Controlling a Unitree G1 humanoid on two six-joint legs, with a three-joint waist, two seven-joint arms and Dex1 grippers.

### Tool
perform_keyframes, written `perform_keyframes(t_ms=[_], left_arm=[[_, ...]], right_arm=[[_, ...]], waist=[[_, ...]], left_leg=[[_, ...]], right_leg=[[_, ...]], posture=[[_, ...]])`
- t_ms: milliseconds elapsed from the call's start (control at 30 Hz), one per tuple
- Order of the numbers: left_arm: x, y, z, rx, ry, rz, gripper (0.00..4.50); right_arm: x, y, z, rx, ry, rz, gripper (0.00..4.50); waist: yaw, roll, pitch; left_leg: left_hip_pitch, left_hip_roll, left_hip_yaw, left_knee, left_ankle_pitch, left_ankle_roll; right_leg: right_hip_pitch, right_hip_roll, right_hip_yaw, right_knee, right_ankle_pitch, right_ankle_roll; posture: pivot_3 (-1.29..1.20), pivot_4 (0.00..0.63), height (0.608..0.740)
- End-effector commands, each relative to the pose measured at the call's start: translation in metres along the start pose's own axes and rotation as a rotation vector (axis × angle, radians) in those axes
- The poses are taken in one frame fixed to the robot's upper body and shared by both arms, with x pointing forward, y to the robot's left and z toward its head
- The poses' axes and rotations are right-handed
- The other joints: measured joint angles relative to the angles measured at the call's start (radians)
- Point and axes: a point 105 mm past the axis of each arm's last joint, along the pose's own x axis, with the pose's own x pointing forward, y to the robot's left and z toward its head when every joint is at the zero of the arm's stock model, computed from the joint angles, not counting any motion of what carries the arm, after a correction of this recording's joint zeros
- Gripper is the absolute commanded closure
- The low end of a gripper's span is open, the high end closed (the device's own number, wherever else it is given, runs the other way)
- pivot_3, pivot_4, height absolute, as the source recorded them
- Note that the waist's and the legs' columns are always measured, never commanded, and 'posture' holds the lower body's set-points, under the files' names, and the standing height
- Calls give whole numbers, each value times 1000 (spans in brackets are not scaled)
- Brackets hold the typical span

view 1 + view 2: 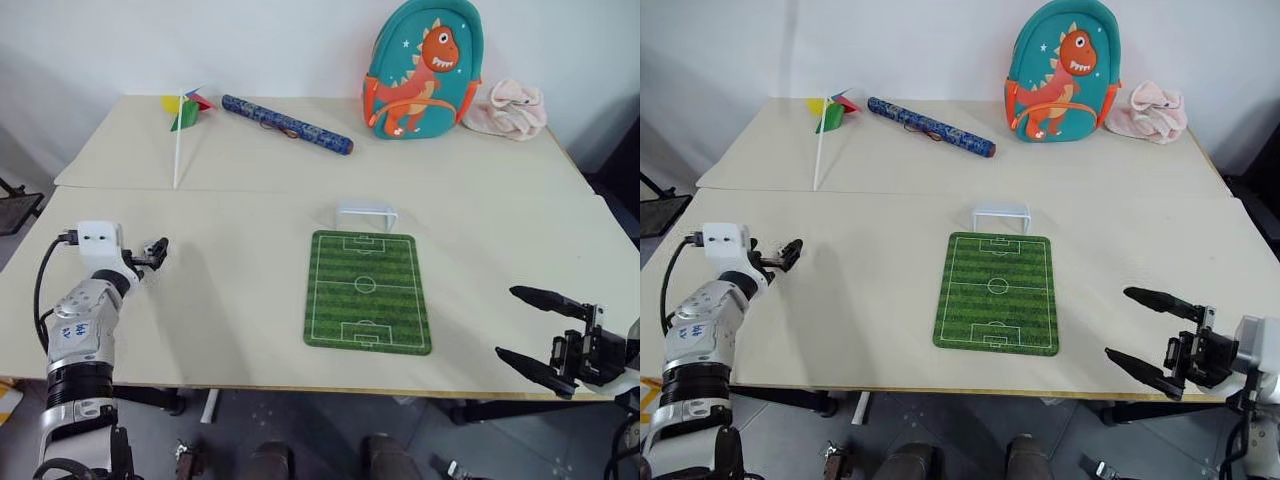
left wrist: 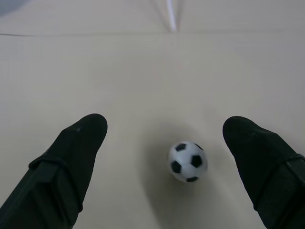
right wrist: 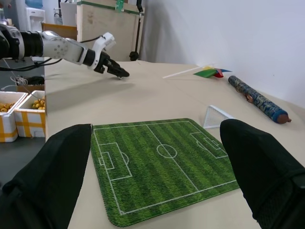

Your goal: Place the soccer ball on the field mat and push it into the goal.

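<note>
The soccer ball point(image 2: 187, 161), tiny and white with black patches, lies on the bare beige table. It sits between the open fingers of my left gripper point(image 2: 164, 124), touching neither. That gripper point(image 1: 155, 252) hovers low over the table's left side, well left of the field mat point(image 1: 366, 292). The green mat lies flat at the middle front, with the small white goal point(image 1: 365, 213) standing at its far end. My right gripper point(image 1: 508, 322) is open and empty near the front right edge, pointing toward the mat point(image 3: 157, 162).
Along the back of the table lie a pinwheel point(image 1: 185, 110), a dark blue tube point(image 1: 287, 124), a teal dinosaur backpack point(image 1: 423, 68) and a pink cloth point(image 1: 510, 108). A seam crosses the table behind the goal. White boxes point(image 3: 14, 107) stand off the left side.
</note>
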Motion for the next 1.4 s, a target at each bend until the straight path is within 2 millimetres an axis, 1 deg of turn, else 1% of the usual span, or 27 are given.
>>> perform_keyframes(t_ms=[33,67,133,200,267,433,500,567,600,633,700,733,767,833,900,933,967,1033,1067,1133,1167,1233,1300,1400], left_arm=[[4,0,4,31,-4,-22,396],[4,-1,1,39,8,-35,574],[4,-2,-4,31,19,-34,1092],[2,-2,-6,31,16,-32,1710],[1,-2,-7,50,12,-41,2209],[-5,4,-14,57,19,-26,3625],[-11,6,-11,60,-2,-35,3628],[-16,3,1,31,-78,-84,3628],[-20,-1,11,15,-134,-135,3628],[-25,-10,24,6,-201,-217,3628],[-48,-50,55,2,-314,-556,3628],[-64,-72,65,1,-334,-742,3628],[-78,-91,69,10,-317,-911,3628],[-92,-130,69,81,-235,-1168,3628],[-102,-163,66,151,-165,-1357,3628],[-106,-178,63,187,-133,-1439,3628],[-111,-193,59,216,-102,-1518,3628],[-114,-221,50,281,-56,-1611,3628],[-111,-243,43,321,-41,-1644,3628],[-103,-275,35,383,-49,-1643,3628],[-100,-288,32,396,-51,-1639,3628],[-93,-307,25,441,-57,-1618,3628],[-96,-328,12,517,-80,-1638,3628],[-101,-346,-1,567,-100,-1638,3628]], right_arm=[[-2,3,7,-33,-12,-12,0],[-2,4,7,-31,-11,-15,0],[-2,5,7,-30,-12,-21,0],[-2,6,6,-30,-12,-25,0],[-3,7,5,-26,-9,-28,0],[-6,9,2,-14,3,-37,0],[-9,8,1,-12,12,-47,0],[-12,7,0,-19,23,-58,0],[-15,6,1,-23,29,-66,0],[-18,6,1,-32,37,-72,0],[-28,5,6,-46,65,-85,0],[-32,6,8,-51,78,-86,0],[-36,7,11,-51,91,-86,0],[-44,11,16,-55,122,-71,0],[-48,13,19,-58,144,-57,0],[-49,13,20,-59,148,-55,0],[-50,12,21,-61,149,-56,0],[-50,13,21,-63,150,-55,0],[-49,14,20,-63,148,-57,0],[-47,18,18,-61,141,-63,0],[-47,21,17,-58,139,-64,0],[-45,25,15,-53,134,-68,0],[-44,30,13,-49,127,-85,0],[-43,36,12,-45,122,-107,0]], waist=[[0,0,0],[0,0,0],[-1,0,0],[-3,0,0],[-3,0,0],[-3,0,0],[-6,0,0],[-6,0,0],[-5,0,0],[-3,0,0],[2,0,0],[7,0,0],[13,0,0],[23,1,0],[26,6,-1],[26,9,-1],[24,9,-1],[18,9,-1],[14,9,-1],[16,9,-1],[18,8,-1],[15,7,0],[12,7,0],[17,7,0]], left_leg=[[0,0,0,0,0,0],[0,0,0,0,0,0],[0,0,0,0,0,0],[0,0,0,0,0,0],[1,0,0,0,0,0],[1,0,0,0,0,0],[1,1,0,0,0,0],[1,1,1,0,0,0],[1,1,1,0,0,0],[1,2,1,0,0,0],[-1,4,0,0,0,0],[-1,4,-1,0,0,0],[-2,4,-2,1,0,0],[-2,3,-2,1,0,0],[-1,3,-3,1,0,1],[2,2,-4,1,-1,1],[4,1,-3,1,-1,2],[5,-1,-3,1,-1,3],[5,-1,-3,1,-1,3],[5,-1,-3,0,-1,3],[4,-1,-2,1,-1,3],[4,0,0,2,-1,3],[4,0,0,1,-1,3],[3,0,0,1,-1,3]], right_leg=[[0,0,0,0,0,0],[0,0,0,0,0,0],[0,0,0,0,0,0],[0,0,0,0,0,0],[0,0,0,1,0,0],[0,0,0,1,0,0],[0,0,0,1,0,0],[0,0,1,1,0,0],[0,0,0,1,0,0],[0,0,0,1,0,0],[-1,-1,0,0,0,0],[0,-2,-1,0,0,0],[0,-2,-2,0,0,0],[2,-3,-3,-2,0,-1],[4,-3,-4,-5,0,-1],[9,-3,-5,-7,0,0],[11,-2,-5,-9,1,0],[14,-1,-5,-10,1,1],[14,0,-5,-10,1,1],[13,1,-6,-10,1,1],[13,1,-6,-10,1,1],[13,1,-6,-10,1,1],[13,1,-6,-11,1,1],[12,1,-6,-11,1,1]], posture=[[0,150,740],[0,150,740],[0,150,740],[0,150,740],[0,150,740],[0,150,740],[0,150,740],[0,150,740],[0,150,740],[0,150,740],[0,150,740],[0,150,740],[0,150,740],[0,150,740],[0,150,740],[0,150,740],[0,150,740],[0,150,740],[0,150,740],[0,150,740],[0,150,740],[0,150,740],[0,150,740],[0,150,740]])
